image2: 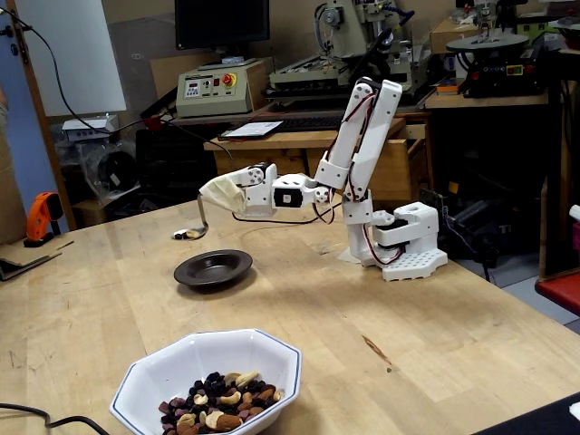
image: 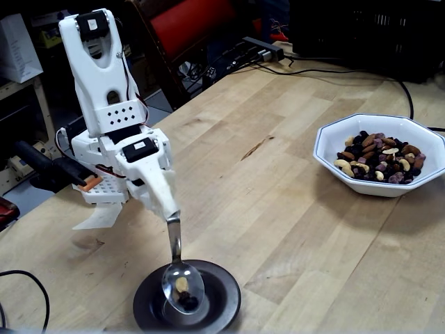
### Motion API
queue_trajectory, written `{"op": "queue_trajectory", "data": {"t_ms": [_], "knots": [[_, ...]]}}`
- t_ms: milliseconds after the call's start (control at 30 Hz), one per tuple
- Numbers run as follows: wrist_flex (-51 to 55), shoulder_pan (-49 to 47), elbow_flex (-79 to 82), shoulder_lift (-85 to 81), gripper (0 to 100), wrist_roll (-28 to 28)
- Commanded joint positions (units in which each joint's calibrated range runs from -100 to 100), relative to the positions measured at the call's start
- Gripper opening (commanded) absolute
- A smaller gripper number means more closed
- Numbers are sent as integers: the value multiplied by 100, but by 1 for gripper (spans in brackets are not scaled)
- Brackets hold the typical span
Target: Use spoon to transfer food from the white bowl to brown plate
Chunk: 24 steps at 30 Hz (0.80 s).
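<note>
- Just below the jaws, the shiny silver metal spoon (image: 182, 282) hangs handle-up, its oval bowl sitting in the air above the small round dark brown plate (image: 224, 296), not touching it as far as the side-on fixed view (image2: 192, 232) shows.
- The white two-finger gripper (image: 167, 209) is clamped tight on the top of the spoon handle, no gap showing; in a fixed view (image2: 210, 192) the jaw end looks wrapped in something pale.
- Riding in the spoon is a small scoop of food (image: 183, 293): one tan nut and a couple of dark bits.
- The brown plate (image2: 213, 268) is right under the jaws on the light wooden table (image: 292, 209), and its sunken centre looks bare from the side.
- Well away from the jaws, the wide white octagonal bowl with the thin blue rim line (image: 327, 147) holds the rest of the mixed nuts and dried fruit (image: 379, 158); also seen up close in a fixed view (image2: 145, 376).
</note>
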Motion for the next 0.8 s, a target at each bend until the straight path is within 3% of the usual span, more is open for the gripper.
{"op": "queue_trajectory", "data": {"t_ms": [0, 767], "knots": [[-126, 59, 15, -435, 4, 205], [-102, 66, 41, -443, 4, 269]]}}
